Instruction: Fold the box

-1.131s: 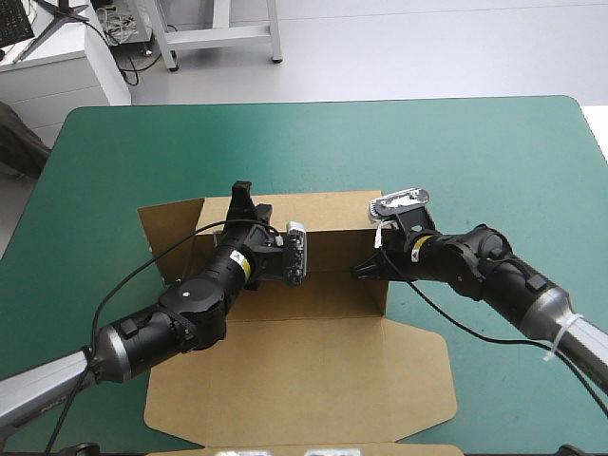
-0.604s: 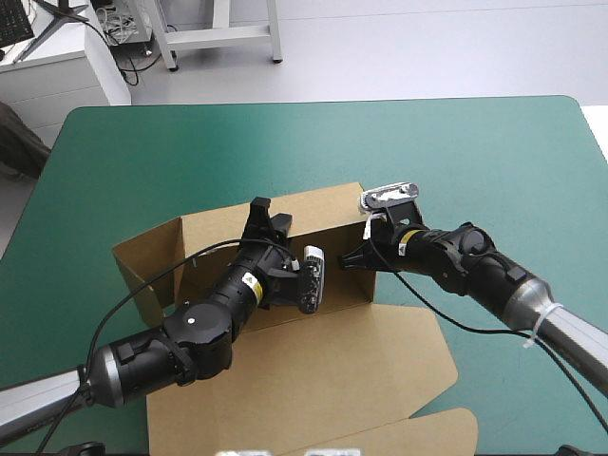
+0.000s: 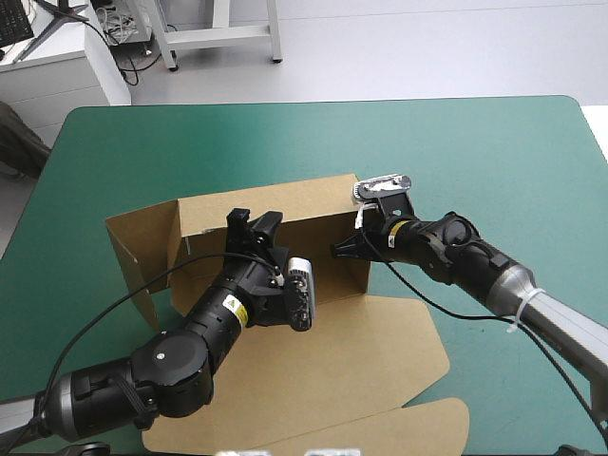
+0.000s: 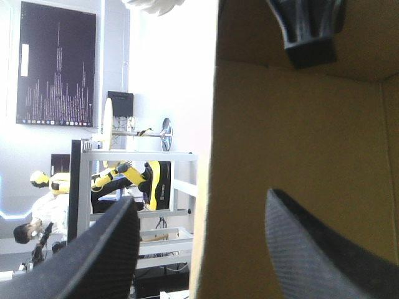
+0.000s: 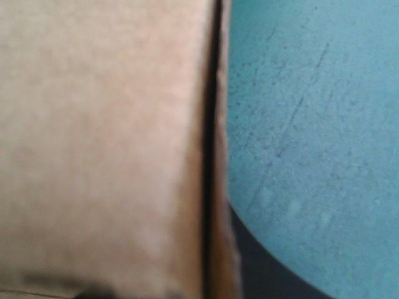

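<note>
The brown box [image 3: 313, 204] stands in the middle of the teal-green cover [image 3: 475, 152], its long back wall upright, a flap [image 3: 133, 252] splayed at the left end and the lid [image 3: 332, 370] flat toward the front. My left gripper [image 3: 255, 220] is open, both black fingers clear of that wall's top edge. The left wrist view shows the board [image 4: 299, 143] rising beyond my left gripper's [image 4: 201, 198] spread fingers. My right gripper [image 3: 340, 251] is shut on the box at the wall's right end. In its own view the board [image 5: 93, 124] fills the near field, edge-on.
The lid's tuck flap [image 3: 418, 427] lies close to the table's front edge. Bare teal-green cover [image 5: 312, 124] stretches beyond and to the right of the box. The right arm reaches in low across the cover from the front right.
My left gripper has gone from shut to open, letting go of the back wall. The box has swung and slid leftward. The right gripper followed the wall's end to the left.
</note>
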